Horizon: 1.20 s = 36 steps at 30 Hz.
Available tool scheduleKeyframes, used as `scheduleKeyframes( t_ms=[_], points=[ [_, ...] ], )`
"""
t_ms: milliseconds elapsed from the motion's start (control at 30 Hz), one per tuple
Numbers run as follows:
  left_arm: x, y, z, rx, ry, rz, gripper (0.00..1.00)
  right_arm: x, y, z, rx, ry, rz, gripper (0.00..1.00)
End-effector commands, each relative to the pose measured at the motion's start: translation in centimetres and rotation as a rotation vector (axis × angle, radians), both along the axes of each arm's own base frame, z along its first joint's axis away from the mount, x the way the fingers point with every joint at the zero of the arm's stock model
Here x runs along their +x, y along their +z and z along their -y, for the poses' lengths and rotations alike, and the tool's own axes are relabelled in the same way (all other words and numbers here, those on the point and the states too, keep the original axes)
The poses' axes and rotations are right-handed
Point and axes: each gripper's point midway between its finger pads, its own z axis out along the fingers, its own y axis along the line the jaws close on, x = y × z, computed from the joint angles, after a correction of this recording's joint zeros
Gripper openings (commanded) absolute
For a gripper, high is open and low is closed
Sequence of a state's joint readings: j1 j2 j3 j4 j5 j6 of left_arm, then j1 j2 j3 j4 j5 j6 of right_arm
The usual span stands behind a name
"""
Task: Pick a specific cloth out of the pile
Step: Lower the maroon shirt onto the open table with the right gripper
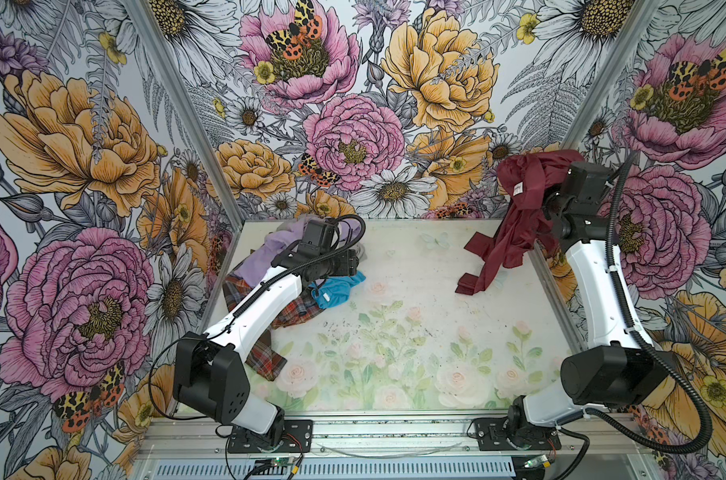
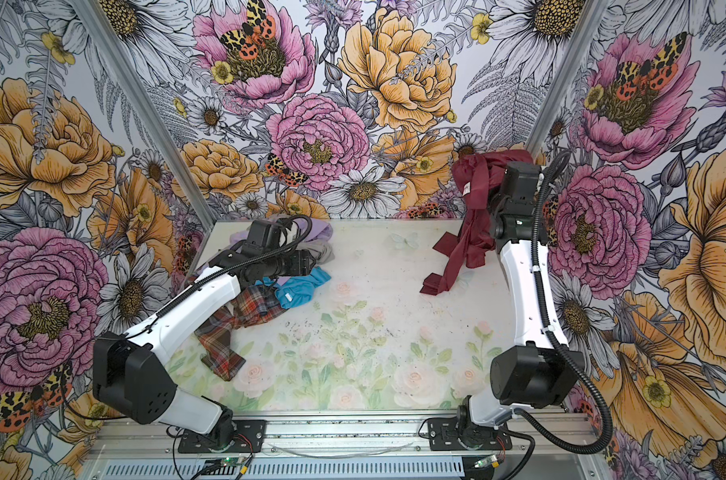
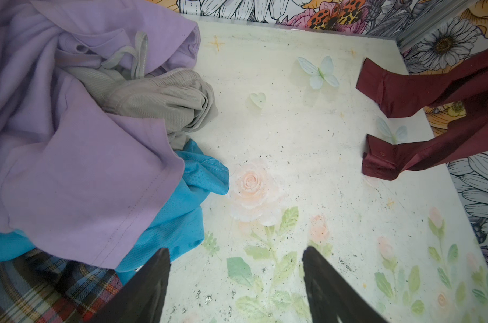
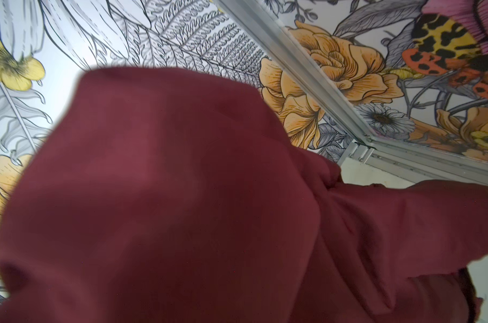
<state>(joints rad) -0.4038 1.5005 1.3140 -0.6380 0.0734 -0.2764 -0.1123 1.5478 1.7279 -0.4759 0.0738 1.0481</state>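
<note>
R gripper (hidden) is pinching maroon cloth (image 1: 515, 237) up at 2 o'clock, off pile (image 1: 257, 259); L gripper (image 3: 236, 260) is idling, fingers spread; set-down left.

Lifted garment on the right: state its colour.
The cloth is plain maroon; clearest in a top view.

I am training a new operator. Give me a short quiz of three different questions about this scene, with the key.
1. True or false: the maroon cloth lies flat on the table.
2. The left gripper is: A open and empty; B shut on the maroon cloth; C shut and empty.
3. Fill in: in the pile, the turquoise garment lies partly under the ____ garment.
Key: 1 false, it hangs from the right arm; 2 A; 3 lilac.
</note>
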Motion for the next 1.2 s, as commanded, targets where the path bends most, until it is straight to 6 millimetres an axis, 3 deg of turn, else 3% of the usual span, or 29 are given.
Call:
scheduleKeyframes(
  t_ms=[0, 167, 333, 467, 867, 1167],
  points=[
    [0.1, -0.5, 0.7, -0.006, -0.032, 0.001, 0.76, 1.0, -1.3, -1.7, -0.051, 0.054, -0.025, 0.00],
    [0.1, 0.0, 0.2, -0.003, -0.022, 0.018, 0.77, 1.9, -2.8, -3.6, -0.079, 0.108, -0.061, 0.00],
    [0.0, 0.6, -0.1, -0.005, -0.017, 0.043, 0.77, 1.2, -6.3, -4.1, -0.147, 0.157, -0.146, 0.00],
    [0.0, 1.1, -0.3, -0.015, -0.013, 0.053, 0.77, -0.7, -9.5, -3.4, -0.237, 0.169, -0.230, 0.00],
    [0.2, 1.7, -1.3, -0.035, 0.010, 0.066, 0.77, -6.5, -15.6, -1.7, -0.359, 0.179, -0.383, 0.00],
    [0.1, 2.1, -1.2, -0.045, 0.005, 0.080, 0.77, -5.7, -21.8, -1.9, -0.377, 0.243, -0.534, 0.00]
  ],
)
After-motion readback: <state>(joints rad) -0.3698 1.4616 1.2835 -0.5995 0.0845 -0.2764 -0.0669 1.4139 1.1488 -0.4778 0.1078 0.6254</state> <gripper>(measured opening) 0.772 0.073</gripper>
